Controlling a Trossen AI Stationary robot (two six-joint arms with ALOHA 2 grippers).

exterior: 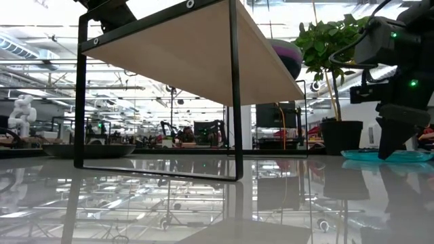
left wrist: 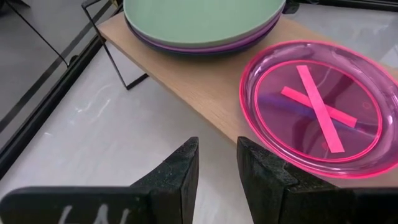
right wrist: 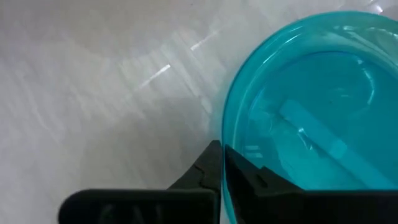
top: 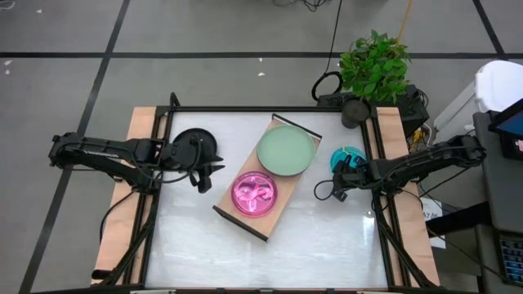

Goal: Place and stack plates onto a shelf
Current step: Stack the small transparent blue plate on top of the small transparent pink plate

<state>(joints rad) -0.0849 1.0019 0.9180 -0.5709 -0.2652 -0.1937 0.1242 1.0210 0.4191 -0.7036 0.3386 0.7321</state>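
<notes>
Right up against the right wrist camera, the rim of the cyan plate (right wrist: 311, 112) is pinched between the right gripper (right wrist: 222, 163), its two dark fingers pressed together on the thin plastic edge. That plate is seen flat on the white table (top: 270, 253), at its right side, just in front of a potted plant (top: 372, 69), and well apart from the shelf (top: 225, 200).

The shelf is set at a slant across the middle of the table, and it's already loaded: a pale green plate (top: 286, 150) is stacked on top of a purple plate (left wrist: 205, 48) toward the far end, while a pink plate (top: 254, 193) with a pink X taped inside is parked toward the near end. Both piles are carried on the wood, just beside each other.

Over on the left, the left gripper (left wrist: 217, 163) is held above the table just off the shelf's long edge, near the pink plate, with the jaws parted a bit and nothing caught between them. A black plate (top: 194, 142) is partly covered by that arm, lying on the table left of the shelf.
</notes>
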